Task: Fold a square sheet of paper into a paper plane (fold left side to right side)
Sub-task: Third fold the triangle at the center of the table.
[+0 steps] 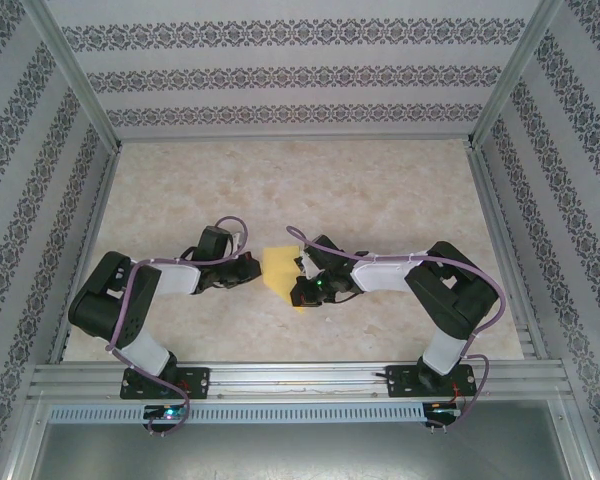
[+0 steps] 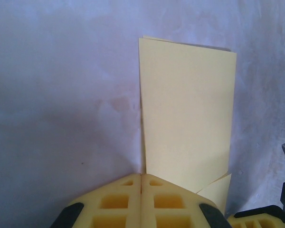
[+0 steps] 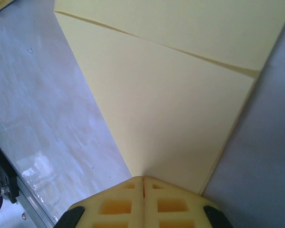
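Midway across the surface (image 1: 380,190) lies the square sheet of paper (image 1: 280,272), part folded; left pincer (image 2: 141,179) and right pincer (image 3: 143,181), both pressed together, sit at its edges; uneven pushing could skew the crease or slide the sheet.

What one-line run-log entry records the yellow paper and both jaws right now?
paper: folded, two layers | left jaws: shut, at its edge | right jaws: shut, at its corner

The square sheet of paper (image 2: 187,114) is looking smooth and matt, the tabletop (image 1: 360,190) is giving a faint gloss, and the fingers (image 2: 118,202) are showing matt plastic.
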You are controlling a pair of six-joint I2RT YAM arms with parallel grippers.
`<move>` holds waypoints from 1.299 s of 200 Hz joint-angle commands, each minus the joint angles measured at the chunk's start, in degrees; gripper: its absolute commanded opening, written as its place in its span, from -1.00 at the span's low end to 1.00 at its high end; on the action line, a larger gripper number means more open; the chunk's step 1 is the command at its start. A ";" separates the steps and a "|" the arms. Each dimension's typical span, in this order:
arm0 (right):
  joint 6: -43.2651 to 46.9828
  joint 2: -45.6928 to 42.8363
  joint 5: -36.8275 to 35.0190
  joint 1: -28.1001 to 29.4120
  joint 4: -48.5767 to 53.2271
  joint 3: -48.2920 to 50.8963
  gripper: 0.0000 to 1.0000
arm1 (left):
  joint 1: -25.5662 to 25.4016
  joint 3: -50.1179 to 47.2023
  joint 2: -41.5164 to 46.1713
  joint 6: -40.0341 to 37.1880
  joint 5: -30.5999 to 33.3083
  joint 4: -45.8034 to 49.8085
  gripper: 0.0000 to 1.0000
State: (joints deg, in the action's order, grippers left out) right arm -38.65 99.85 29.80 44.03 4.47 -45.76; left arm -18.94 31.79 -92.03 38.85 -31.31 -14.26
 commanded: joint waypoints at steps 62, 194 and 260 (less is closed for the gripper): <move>-0.46 3.62 -7.75 0.48 8.74 3.22 -1.00 | -4.05 -1.45 12.98 -0.65 -3.10 4.75 -0.96; -0.67 2.46 -6.10 0.54 8.48 3.21 -1.00 | -13.41 1.30 -2.10 0.96 2.33 2.91 -0.98; -0.55 -1.20 -4.15 0.53 9.66 4.39 -1.00 | -13.41 0.86 -1.92 1.98 7.99 7.34 -1.00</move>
State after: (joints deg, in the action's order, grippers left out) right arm -39.07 98.76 29.45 44.05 3.88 -44.84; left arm -32.32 33.26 -92.97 40.23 -31.07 -12.62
